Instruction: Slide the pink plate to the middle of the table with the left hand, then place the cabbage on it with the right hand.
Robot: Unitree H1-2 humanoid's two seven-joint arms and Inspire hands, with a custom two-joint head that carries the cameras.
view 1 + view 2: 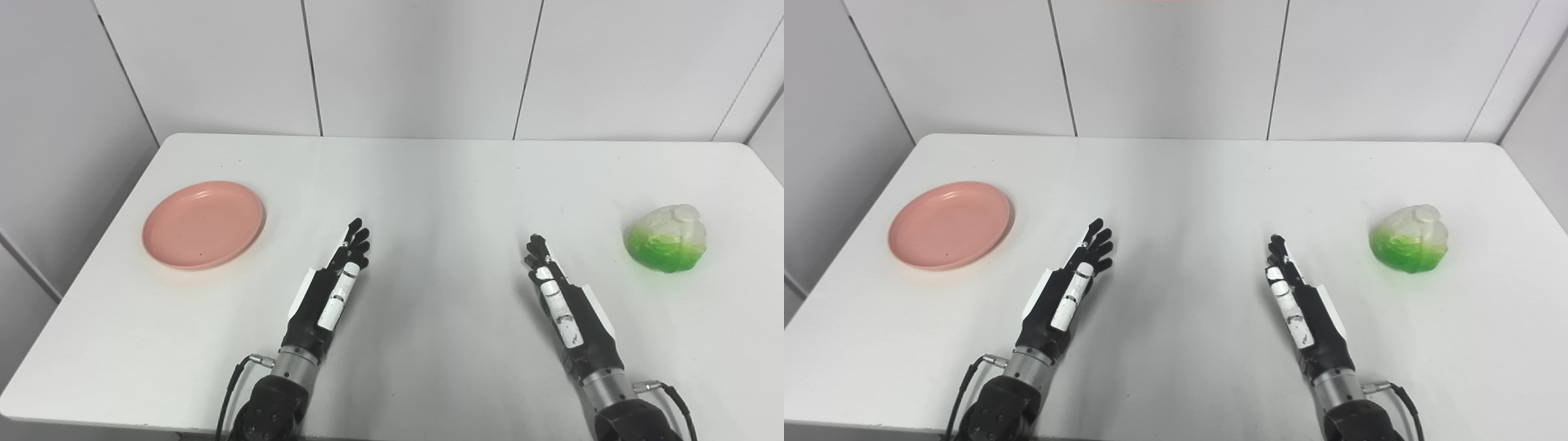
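A pink plate (203, 224) lies flat on the left part of the white table (441, 184), with nothing on it. A green and white cabbage (666, 238) sits near the table's right side. My left hand (334, 285) hovers low over the table, right of the plate and apart from it, fingers stretched forward, holding nothing. My right hand (560, 297) is likewise open, fingers straight, left of the cabbage and well short of it.
White wall panels (422, 61) stand right behind the table's far edge. The table's left edge runs close past the plate, and the right edge lies more than a cabbage's width beyond the cabbage.
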